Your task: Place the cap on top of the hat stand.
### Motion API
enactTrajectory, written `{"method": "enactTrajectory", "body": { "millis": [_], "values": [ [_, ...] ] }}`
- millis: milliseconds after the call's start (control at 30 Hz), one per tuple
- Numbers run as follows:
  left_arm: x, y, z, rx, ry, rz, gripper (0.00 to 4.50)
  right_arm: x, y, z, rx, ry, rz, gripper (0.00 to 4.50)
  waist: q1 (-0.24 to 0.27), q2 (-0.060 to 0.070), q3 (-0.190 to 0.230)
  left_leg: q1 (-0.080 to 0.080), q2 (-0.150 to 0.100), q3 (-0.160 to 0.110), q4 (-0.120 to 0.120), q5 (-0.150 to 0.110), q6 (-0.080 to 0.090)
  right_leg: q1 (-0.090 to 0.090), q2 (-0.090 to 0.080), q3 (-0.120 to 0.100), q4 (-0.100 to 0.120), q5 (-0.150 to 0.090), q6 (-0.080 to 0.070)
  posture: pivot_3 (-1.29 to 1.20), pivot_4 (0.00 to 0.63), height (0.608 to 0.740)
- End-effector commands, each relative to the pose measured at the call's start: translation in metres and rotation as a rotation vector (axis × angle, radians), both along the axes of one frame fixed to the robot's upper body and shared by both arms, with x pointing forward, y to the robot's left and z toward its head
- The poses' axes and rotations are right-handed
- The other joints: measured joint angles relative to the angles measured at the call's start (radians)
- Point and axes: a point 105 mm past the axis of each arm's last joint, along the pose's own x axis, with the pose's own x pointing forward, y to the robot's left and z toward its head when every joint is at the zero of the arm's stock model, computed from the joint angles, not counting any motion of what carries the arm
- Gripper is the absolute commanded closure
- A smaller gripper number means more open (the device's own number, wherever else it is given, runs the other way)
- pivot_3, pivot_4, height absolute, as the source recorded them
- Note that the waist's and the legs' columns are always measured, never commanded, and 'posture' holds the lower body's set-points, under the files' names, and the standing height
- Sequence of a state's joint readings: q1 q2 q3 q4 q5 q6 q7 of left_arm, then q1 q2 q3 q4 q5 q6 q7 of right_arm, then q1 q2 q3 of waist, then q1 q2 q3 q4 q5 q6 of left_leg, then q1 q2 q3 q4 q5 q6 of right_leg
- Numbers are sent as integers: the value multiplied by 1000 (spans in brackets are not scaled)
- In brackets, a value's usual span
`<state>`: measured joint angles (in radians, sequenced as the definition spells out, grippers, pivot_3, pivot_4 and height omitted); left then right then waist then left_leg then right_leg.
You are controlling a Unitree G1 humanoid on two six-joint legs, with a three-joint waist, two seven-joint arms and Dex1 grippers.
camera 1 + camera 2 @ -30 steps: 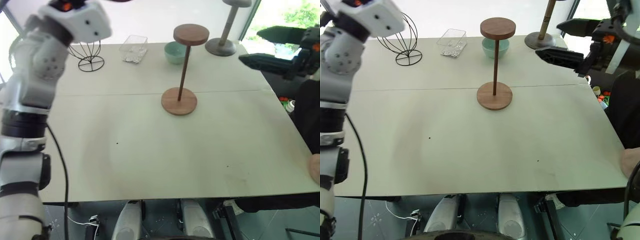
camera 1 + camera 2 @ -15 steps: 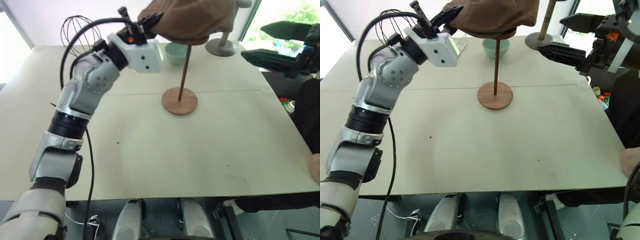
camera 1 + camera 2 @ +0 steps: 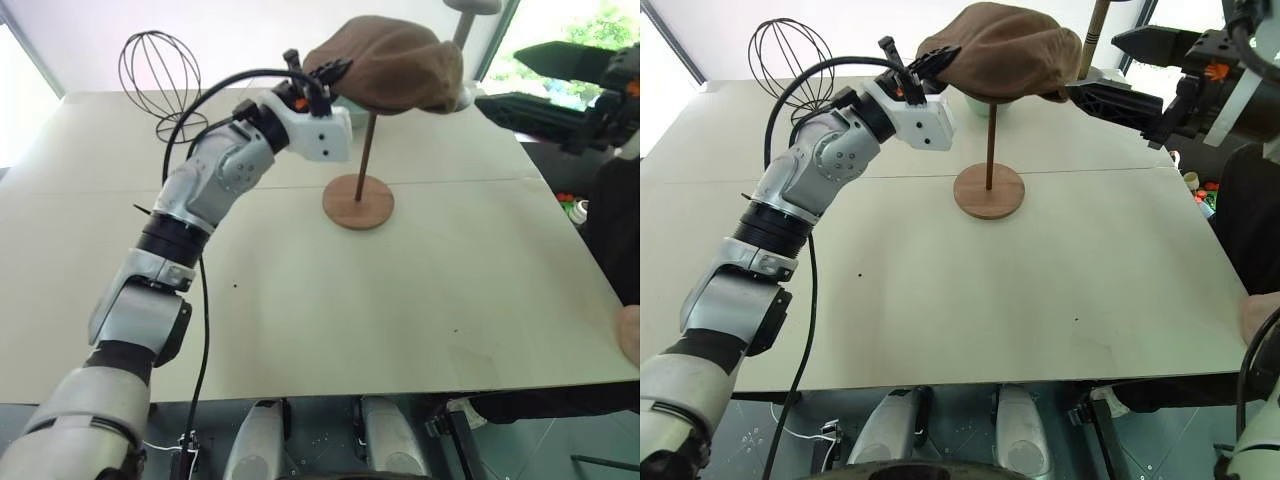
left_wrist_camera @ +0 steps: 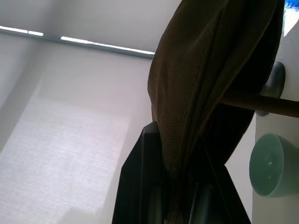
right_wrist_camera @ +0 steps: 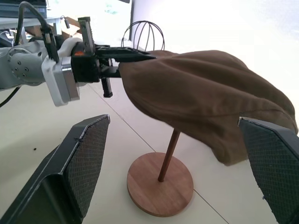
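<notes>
The round wooden base disc of the brown hat stand [image 3: 989, 191] sat on the pale table [image 3: 970, 300], its thin dark rod rising upright. Over the stand's top lay the soft reddish-brown suede-like cap [image 3: 1005, 51], a floppy dome drooping past the hidden top disc. The left gripper [image 3: 930, 62] was clamped on the cap's edge. The right gripper [image 3: 1140, 72] hovered just beside the cap, fingers wide apart.
</notes>
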<state>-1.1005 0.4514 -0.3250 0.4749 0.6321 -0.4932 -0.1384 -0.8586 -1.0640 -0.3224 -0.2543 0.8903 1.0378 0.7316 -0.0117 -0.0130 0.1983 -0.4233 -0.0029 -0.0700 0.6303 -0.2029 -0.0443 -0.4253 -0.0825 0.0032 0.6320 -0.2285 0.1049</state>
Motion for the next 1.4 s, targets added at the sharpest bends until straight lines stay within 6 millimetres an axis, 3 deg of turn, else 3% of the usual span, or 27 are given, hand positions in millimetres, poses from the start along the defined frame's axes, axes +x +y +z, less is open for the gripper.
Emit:
{"method": "enactTrajectory", "body": {
  "millis": [33,200,233,300,467,700,1000,1067,1200,1300,1400],
  "values": [
    [-17,5,8,-6,-42,-33,4463,-9,5,9,-15,-57,24,0,-1,0,0,0,0,0,0,0,0,0,0,0,0,0,0,0,150,740],
    [-30,9,-1,11,-14,-48,4463,-6,5,6,-20,-52,22,0,2,0,0,0,0,0,0,0,0,0,0,1,0,0,0,0,150,740],
    [-33,11,-1,14,-13,-51,3588,-6,5,6,-20,-52,23,0,2,0,0,0,0,1,1,0,0,0,0,1,0,0,0,0,150,740],
    [-36,14,1,22,-12,-47,2827,-4,7,5,-20,-48,28,0,2,0,0,0,0,1,1,0,0,0,0,1,0,0,0,0,150,740],
    [-33,23,4,31,-1,-10,270,-2,10,1,-24,-37,44,0,1,0,0,0,0,1,1,0,0,0,0,1,0,0,0,0,150,740],
    [-37,40,14,45,27,-26,270,-1,13,-8,-55,-18,58,0,0,0,0,0,0,1,1,0,0,0,0,1,0,0,0,0,150,740],
    [-51,68,6,107,300,-158,270,1,17,-19,-97,11,90,0,-2,1,0,0,0,1,1,0,0,0,0,1,0,0,0,0,150,740],
    [-49,86,7,77,395,-134,270,2,20,-25,-137,13,100,0,-4,1,0,1,0,1,1,0,0,0,0,2,0,0,0,0,150,740],
    [-43,125,4,-91,789,-99,270,5,31,-27,-160,-18,128,0,-9,1,0,1,0,1,1,0,0,0,0,2,0,0,0,0,150,740],
    [-60,151,-3,-188,1174,-138,270,8,43,-23,-187,-81,126,0,-19,1,0,1,1,1,0,0,0,0,1,2,1,0,0,0,150,740],
    [-80,165,10,-235,1359,-226,270,9,55,-17,-213,-141,113,0,-25,1,1,0,1,1,0,0,0,-1,1,2,1,0,0,0,150,740]
  ]
}}
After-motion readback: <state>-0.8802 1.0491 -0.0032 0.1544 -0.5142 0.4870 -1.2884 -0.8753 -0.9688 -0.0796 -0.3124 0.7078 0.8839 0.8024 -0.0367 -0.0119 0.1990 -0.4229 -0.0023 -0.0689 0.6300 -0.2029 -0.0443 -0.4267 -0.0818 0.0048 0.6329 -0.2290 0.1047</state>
